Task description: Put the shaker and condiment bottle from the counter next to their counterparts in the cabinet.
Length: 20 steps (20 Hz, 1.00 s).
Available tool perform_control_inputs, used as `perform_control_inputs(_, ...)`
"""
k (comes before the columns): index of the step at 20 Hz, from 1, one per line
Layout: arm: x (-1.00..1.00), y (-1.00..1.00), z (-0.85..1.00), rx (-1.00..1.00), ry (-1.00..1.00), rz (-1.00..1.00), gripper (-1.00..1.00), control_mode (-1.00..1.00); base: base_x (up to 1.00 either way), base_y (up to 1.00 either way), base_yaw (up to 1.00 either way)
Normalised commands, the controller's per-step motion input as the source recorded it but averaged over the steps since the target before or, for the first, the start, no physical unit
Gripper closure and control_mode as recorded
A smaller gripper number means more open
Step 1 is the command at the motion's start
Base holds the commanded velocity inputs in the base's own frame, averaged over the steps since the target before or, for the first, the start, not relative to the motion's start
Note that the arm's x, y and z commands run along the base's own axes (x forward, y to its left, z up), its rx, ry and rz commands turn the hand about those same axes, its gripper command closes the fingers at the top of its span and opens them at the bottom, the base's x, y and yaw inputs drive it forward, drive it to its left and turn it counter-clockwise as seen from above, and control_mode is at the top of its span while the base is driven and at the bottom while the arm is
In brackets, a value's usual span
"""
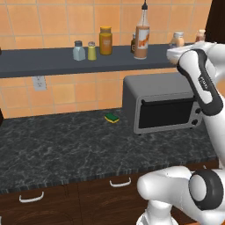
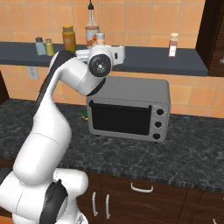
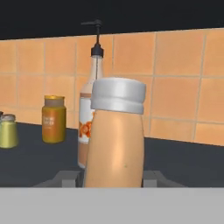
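**Bottle in hand at the shelf — tipping risk**

Fingers (image 3: 151, 178) clamped on the condiment bottle (image 3: 115, 140), held at shelf (image 1: 52, 63) height just in front of the tall sauce bottle (image 3: 89, 109). Likely hazard: pushing forward knocks the sauce bottle over, or releasing high topples the held one. Shaker (image 1: 91, 51) stands on the shelf, well left of the sauce bottle. The sauce bottle's label is unreadable; pale lettering shows on the amber jar.

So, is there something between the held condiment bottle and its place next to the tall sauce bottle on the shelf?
Nothing visible blocks it. The gripper holds the condiment bottle right in front of the sauce bottle, above the shelf. The amber jar stands apart, to the side.
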Motion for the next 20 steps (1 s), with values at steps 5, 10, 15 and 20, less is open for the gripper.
perform_control_inputs(5, 0.87, -0.02, -0.15, 0.08, 0.00, 0.06, 1.00, -1.00, 0.00, 0.00, 0.00)
perform_control_inputs(10, 0.51, -0.11, -0.17, 0.03, -0.01, 0.10, 1.00, -1.00, 0.00, 0.00, 0.00)
perform_control_inputs(15, 0.25, -0.04, -0.13, 0.00, -0.11, 0.07, 1.00, -1.00, 0.00, 0.00, 0.00)
perform_control_inputs(20, 0.34, 0.00, -0.16, -0.01, -0.07, 0.05, 1.00, -1.00, 0.00, 0.00, 0.00)
